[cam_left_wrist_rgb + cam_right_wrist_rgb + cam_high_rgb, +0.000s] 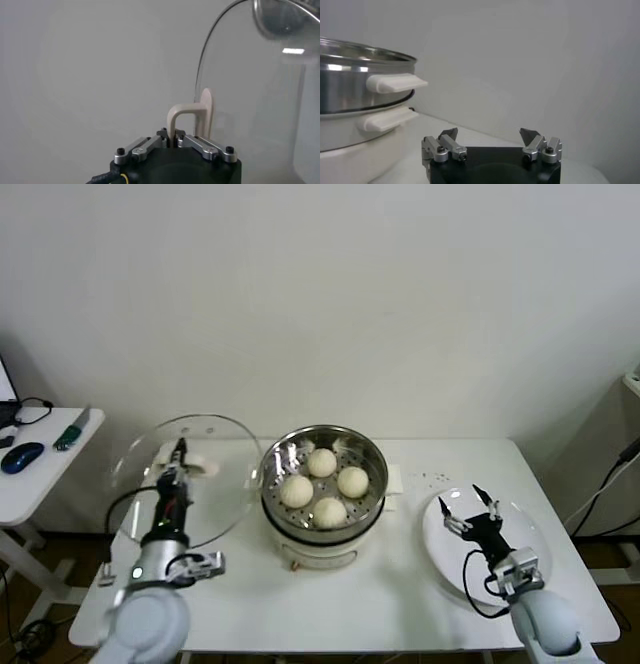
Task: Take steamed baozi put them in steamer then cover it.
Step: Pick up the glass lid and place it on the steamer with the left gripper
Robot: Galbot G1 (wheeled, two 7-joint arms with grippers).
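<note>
Four steamed baozi (324, 482) — smooth, cream-white, dome-shaped buns — sit in a diamond on the perforated tray inside the steamer (375, 476), a shiny round steel pot on a white base, standing near the middle of the white tabletop (400, 594). The pot is uncovered. The cover (225, 474), a clear glass disc with a thin metal rim, is held up roughly level to the steamer's left, its rim near the pot's wall; whether the two touch cannot be told. The left tool (180, 459) is clamped on the cover's pale bar handle (195, 465). The right tool (467, 506) hangs with its fingers spread wide and holding nothing, above a flat white plate (520, 529) at the right of the tabletop, well apart from the steamer.

The head view alone shows the buns and the tray. The left wrist view shows the grip closely: the left tool (173, 137) has its two fingers pinched on one leg of the arched handle (192, 115), with the glass of the cover (250, 115) curving away beyond. The right wrist view shows the right tool (490, 137) with its dark fingertips well apart, and the steamer (355, 90) from the side — steel wall above, white base below, each with a white side handle (395, 82).
</note>
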